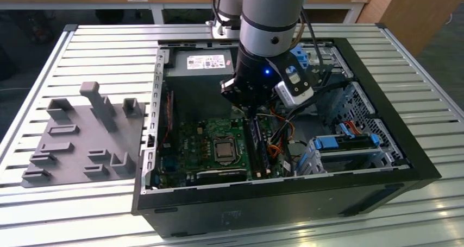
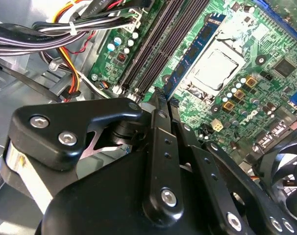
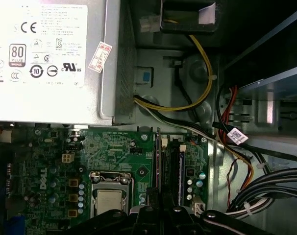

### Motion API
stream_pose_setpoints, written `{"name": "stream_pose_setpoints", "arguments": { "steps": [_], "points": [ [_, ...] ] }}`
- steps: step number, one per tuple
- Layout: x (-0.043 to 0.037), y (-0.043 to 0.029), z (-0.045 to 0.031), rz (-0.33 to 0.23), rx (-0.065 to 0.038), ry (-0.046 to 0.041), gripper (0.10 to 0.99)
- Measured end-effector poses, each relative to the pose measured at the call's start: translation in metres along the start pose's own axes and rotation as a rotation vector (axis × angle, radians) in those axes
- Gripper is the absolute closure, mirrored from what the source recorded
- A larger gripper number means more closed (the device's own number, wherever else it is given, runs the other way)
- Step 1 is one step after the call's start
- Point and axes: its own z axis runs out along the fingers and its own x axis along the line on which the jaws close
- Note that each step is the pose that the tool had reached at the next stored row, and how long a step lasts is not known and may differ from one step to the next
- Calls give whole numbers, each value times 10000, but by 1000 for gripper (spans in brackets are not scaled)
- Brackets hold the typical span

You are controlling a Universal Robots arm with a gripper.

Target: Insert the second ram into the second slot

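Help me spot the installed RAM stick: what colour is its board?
Blue, with dark chips. The stick shows best in the second wrist view, seated beside the CPU socket.

Even daylight, dim case interior

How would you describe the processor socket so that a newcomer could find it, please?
Look inside the open computer case, on the green motherboard. The processor socket is the square silver plate in a metal frame beside the long dark memory slots; nothing else there is square and shiny.
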Motion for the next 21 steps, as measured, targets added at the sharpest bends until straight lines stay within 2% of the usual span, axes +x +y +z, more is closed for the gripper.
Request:
{"name": "stream_pose_setpoints", "arguments": {
  "steps": [21],
  "points": [
    [0, -3, 85, -17, 0, 1, 949]
  ]
}}
